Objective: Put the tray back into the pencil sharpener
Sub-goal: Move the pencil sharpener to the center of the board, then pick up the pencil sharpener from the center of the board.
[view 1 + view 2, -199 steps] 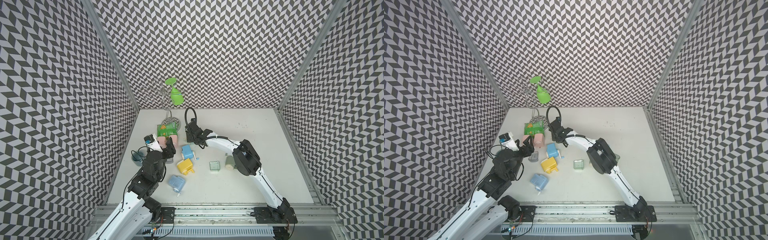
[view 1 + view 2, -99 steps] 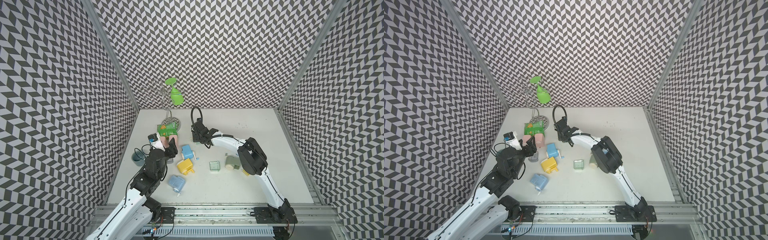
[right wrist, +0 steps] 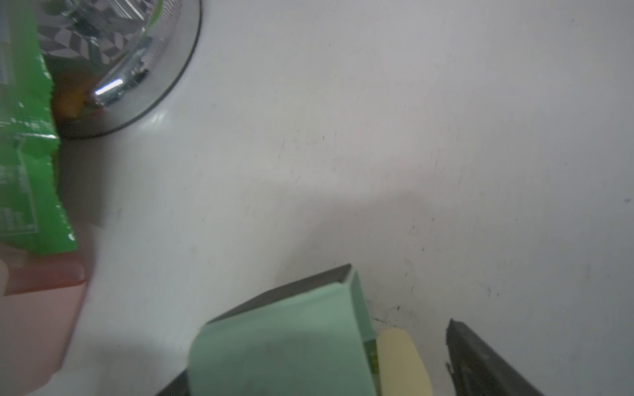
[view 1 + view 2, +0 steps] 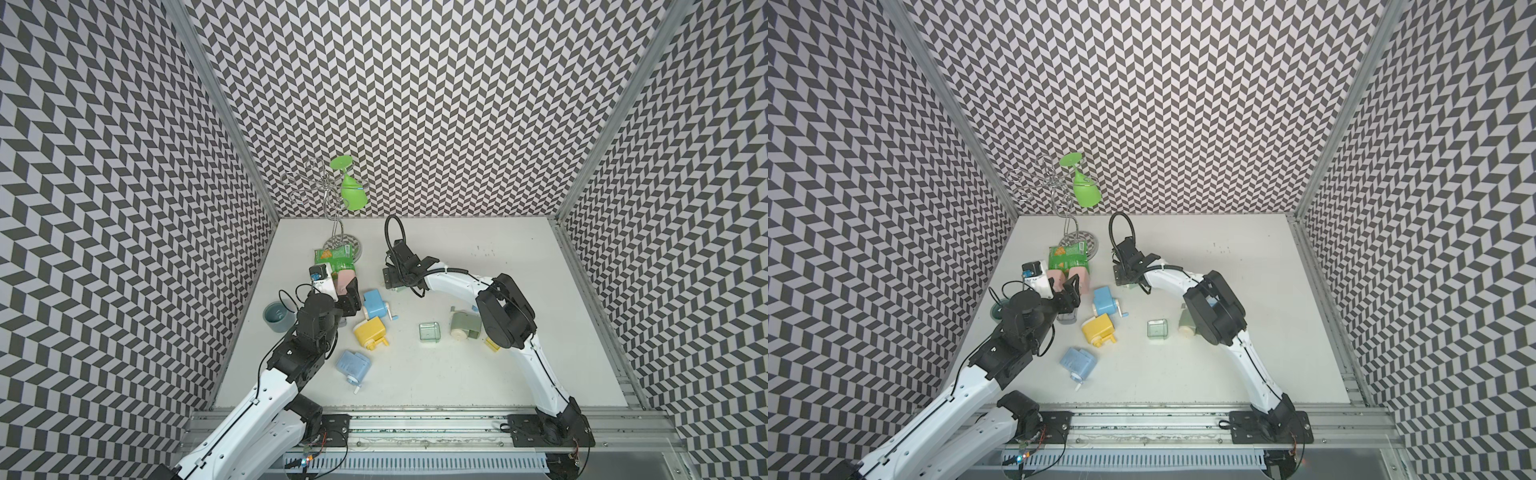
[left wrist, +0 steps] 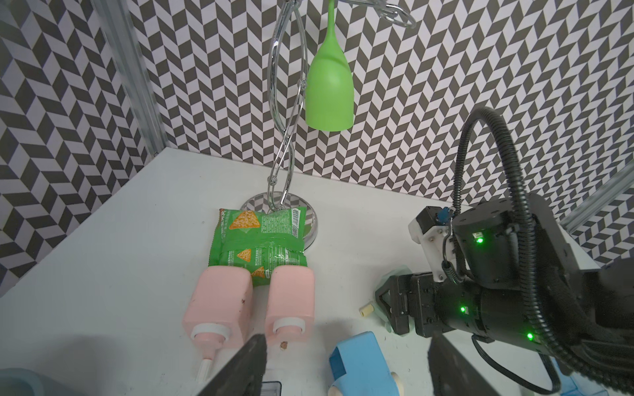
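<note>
Print on green snack bag (image 5: pixel 260 240): too small to read.

Both top views look steeply down on my whole table (image 4: pixel 498 257) from its front edge. My wrist cameras sit low, the right closest, sharing the chip bag (image 5: pixel 260 240).

Likely lab: chevron-patterned enclosure walls (image 4: pixel 415 104)

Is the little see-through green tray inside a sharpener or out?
Out. The tray sits by itself on the table, with clear space all round it.
</note>
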You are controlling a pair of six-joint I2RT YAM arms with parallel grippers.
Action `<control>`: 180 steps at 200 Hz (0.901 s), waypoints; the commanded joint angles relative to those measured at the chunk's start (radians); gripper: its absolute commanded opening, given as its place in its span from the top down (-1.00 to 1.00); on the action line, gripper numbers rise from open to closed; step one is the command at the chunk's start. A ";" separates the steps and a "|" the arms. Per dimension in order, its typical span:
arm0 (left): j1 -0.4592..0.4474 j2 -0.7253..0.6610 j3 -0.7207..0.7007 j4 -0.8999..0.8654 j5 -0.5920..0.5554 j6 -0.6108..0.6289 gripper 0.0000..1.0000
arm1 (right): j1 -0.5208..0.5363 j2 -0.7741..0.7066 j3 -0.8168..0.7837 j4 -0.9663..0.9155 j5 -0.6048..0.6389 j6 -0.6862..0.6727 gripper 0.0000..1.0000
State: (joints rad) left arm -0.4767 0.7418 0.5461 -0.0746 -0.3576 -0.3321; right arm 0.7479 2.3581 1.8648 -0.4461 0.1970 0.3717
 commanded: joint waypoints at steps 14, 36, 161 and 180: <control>0.008 0.001 0.004 0.040 0.043 0.052 -0.52 | -0.003 -0.151 -0.090 -0.004 -0.034 -0.070 -0.98; 0.009 0.001 0.002 0.051 0.076 0.065 -0.52 | -0.002 -0.241 -0.194 0.042 -0.051 -0.082 -0.98; 0.021 -0.002 0.000 0.058 0.140 0.071 -0.53 | -0.005 -0.235 -0.256 0.092 -0.120 -0.078 -0.99; 0.021 -0.001 0.001 0.055 0.143 0.071 -0.53 | -0.011 -0.225 -0.246 0.109 -0.101 -0.144 -0.99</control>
State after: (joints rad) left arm -0.4618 0.7460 0.5461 -0.0444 -0.2329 -0.2771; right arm 0.7467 2.1132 1.5906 -0.3878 0.0959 0.2909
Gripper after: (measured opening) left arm 0.764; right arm 0.992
